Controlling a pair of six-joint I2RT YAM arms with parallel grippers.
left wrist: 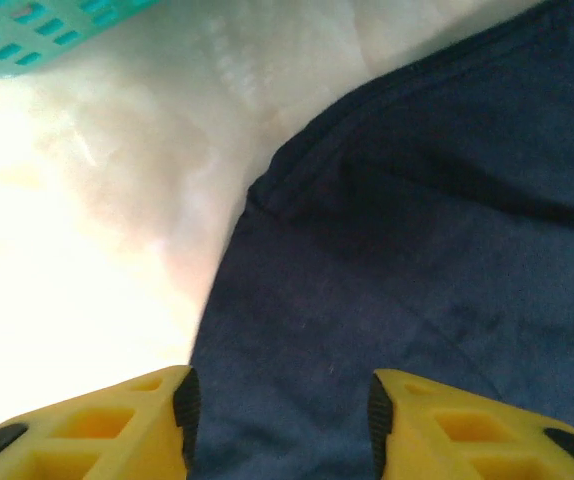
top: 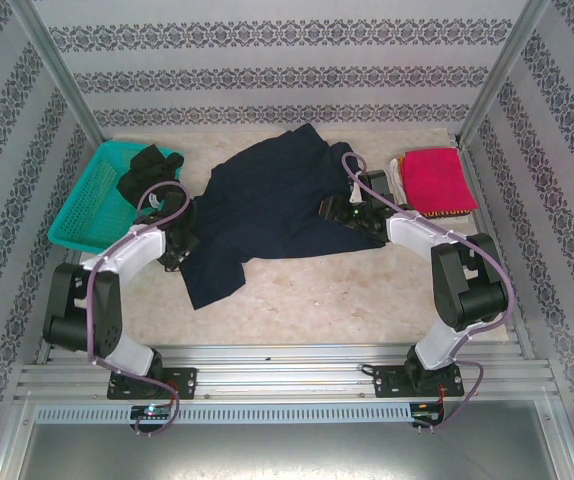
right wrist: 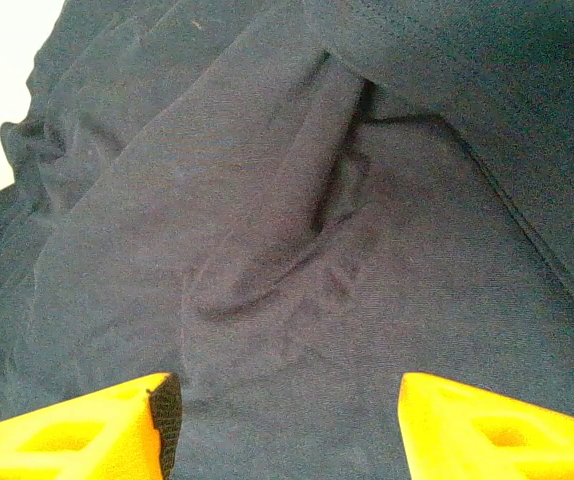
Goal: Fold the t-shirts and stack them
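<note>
Up close, the left fingers (left wrist: pixel 117 425) stand partly open above the near left edge of the navy t-shirt (top: pixel 267 195). Cloth shows in the gap, but we see nothing pinched. The right fingers (right wrist: pixel 97 430) are spread wide over the shirt's right side, just short of a raised crease. The shirt itself lies crumpled and skewed across the middle of the counter (top: pixel 327 290).

We judge the main risk to be an uneven grab. If the left fingers close on one layer, or on a bunched fold, the shirt will twist when pulled flat. The crease could also get pressed in.

Farther back, the black t-shirt (top: pixel 147 168) hangs over the basket (top: pixel 82 205). The red t-shirt (top: pixel 437 178) lies folded at the far right, near the right arm, where a sweeping pull might drag it.
</note>
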